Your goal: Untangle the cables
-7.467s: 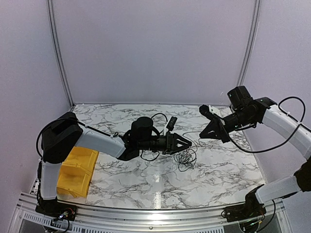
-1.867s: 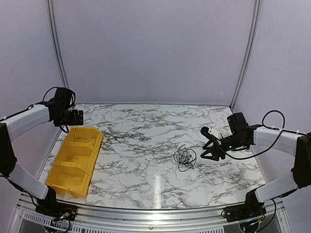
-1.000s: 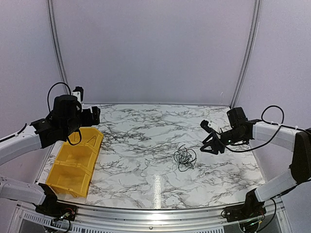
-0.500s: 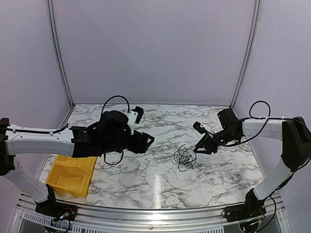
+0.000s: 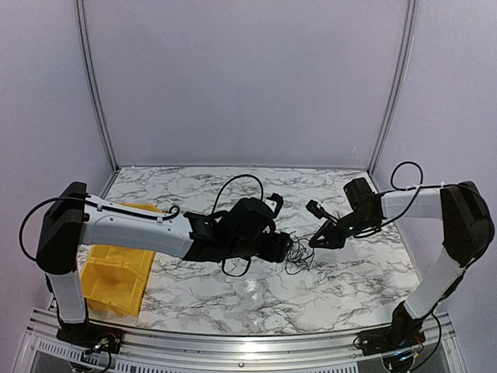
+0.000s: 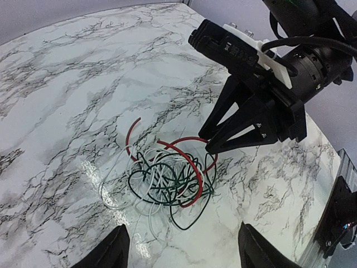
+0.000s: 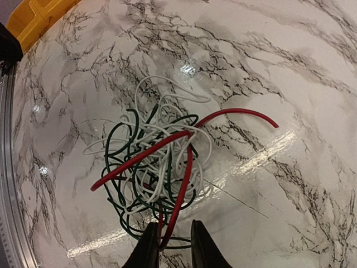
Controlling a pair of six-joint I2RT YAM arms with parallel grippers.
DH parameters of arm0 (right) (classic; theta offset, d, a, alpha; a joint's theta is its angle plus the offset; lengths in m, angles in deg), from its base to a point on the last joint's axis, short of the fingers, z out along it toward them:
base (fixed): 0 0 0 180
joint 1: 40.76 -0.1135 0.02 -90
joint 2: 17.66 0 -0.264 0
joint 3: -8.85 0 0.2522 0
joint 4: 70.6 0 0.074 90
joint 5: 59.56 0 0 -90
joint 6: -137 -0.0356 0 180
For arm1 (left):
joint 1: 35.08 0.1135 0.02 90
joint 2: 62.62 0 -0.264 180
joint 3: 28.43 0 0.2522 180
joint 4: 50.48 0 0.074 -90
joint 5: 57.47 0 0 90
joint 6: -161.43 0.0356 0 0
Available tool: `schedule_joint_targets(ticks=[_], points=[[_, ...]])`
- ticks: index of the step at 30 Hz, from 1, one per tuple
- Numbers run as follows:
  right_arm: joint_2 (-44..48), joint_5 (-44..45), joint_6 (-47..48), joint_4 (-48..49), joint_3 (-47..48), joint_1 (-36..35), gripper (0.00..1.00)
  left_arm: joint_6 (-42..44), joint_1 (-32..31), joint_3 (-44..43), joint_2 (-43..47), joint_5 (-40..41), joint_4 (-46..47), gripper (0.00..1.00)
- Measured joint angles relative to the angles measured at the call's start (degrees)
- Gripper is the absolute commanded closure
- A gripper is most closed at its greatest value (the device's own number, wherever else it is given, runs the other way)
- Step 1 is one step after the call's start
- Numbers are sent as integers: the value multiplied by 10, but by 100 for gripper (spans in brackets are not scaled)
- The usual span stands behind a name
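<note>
A tangle of red, white and dark green cables (image 6: pixel 167 178) is seen near the middle of the marbled tabletop (image 5: pixel 349 272). The left hand (image 6: pixel 183 234) is held above the tangle, fingers spread wide, nothing gripped. The right hand (image 7: pixel 172 228) is set at the tangle's edge, fingers narrowed around a red strand; whether it is gripped cannot be told. A yellow bin (image 5: pixel 116 272) is seen at left.

Premises: a robotics lab test cell. Evidence: plain pale enclosure walls (image 5: pixel 248 78) on metal corner posts (image 5: pixel 92 93); marble-patterned tabletop (image 5: pixel 365 272); aluminium rail (image 5: pixel 248 342) along the near edge carrying two bolted arm bases (image 5: pixel 81 330); yellow parts bin (image 5: pixel 116 272).
</note>
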Motion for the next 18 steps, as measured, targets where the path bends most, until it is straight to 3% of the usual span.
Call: schedule_joint_targets(ticks=[10, 18], points=[[-8, -11, 0, 0, 0, 0, 100, -15, 5, -53, -104, 14, 19, 27], [-8, -28, 8, -1, 0, 0, 100, -30, 17, -102, -180, -12, 59, 28]])
